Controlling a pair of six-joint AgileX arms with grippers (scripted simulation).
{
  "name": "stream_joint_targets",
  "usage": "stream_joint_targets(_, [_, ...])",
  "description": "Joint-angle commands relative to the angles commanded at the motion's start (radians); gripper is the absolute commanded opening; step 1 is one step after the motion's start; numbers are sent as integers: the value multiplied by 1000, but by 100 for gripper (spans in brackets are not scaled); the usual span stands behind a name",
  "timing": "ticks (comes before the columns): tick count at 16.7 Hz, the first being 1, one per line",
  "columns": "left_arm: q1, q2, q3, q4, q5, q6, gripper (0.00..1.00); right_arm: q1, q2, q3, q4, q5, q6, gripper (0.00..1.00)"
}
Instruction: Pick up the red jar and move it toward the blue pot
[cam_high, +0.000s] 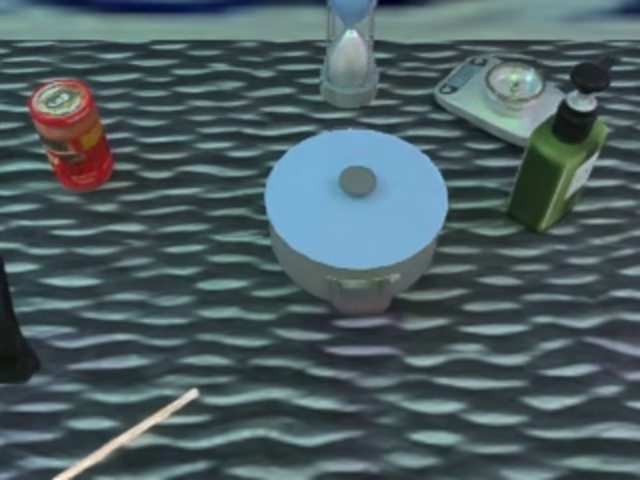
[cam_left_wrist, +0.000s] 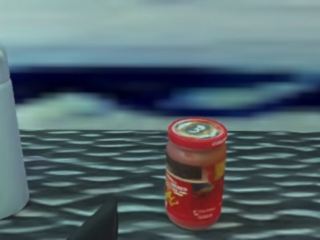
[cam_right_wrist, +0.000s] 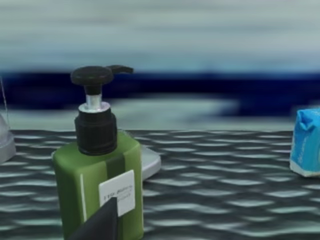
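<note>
The red jar (cam_high: 68, 135) stands upright at the table's far left, red lid up and yellow-and-white label showing. The blue pot (cam_high: 355, 215) sits at the table's middle, light-blue lid on, its handle toward the near edge. My left arm (cam_high: 12, 340) is a dark shape at the left edge, well short of the jar. In the left wrist view the red jar (cam_left_wrist: 196, 172) stands ahead, apart from one dark finger (cam_left_wrist: 102, 225); nothing lies beside that finger's inner face, so the left gripper is open. The right gripper's finger (cam_right_wrist: 100, 222) shows the same way.
An hourglass (cam_high: 350, 55) stands behind the pot. A silver scale (cam_high: 500, 90) and a green pump bottle (cam_high: 558, 165) are at the far right. A thin pale rod (cam_high: 130, 435) lies near the front left. A blue packet (cam_right_wrist: 307, 142) shows in the right wrist view.
</note>
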Motion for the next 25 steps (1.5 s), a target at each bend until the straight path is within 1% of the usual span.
stream_joint_targets(3, [0, 9, 9, -6, 1, 3, 100, 0, 0, 0, 0, 0, 0, 100])
stream_joint_targets(5, [0, 56, 53, -36, 6, 17, 100, 0, 0, 0, 0, 0, 0, 100])
stream_joint_targets(7, [-1, 145, 134, -93, 17, 44, 100, 0, 0, 0, 0, 0, 0, 100])
stream_joint_targets(10, [-4, 337, 312, -214, 40, 104, 100, 0, 0, 0, 0, 0, 0, 100])
stream_joint_targets(15, [-10, 782, 729, -488, 88, 244, 100, 0, 0, 0, 0, 0, 0, 100])
stream_joint_targets(20, [-7, 1302, 1234, -791, 126, 409, 100, 0, 0, 0, 0, 0, 0, 100])
stream_joint_targets(25, [5, 1808, 1747, -1073, 146, 574, 100, 0, 0, 0, 0, 0, 0, 100])
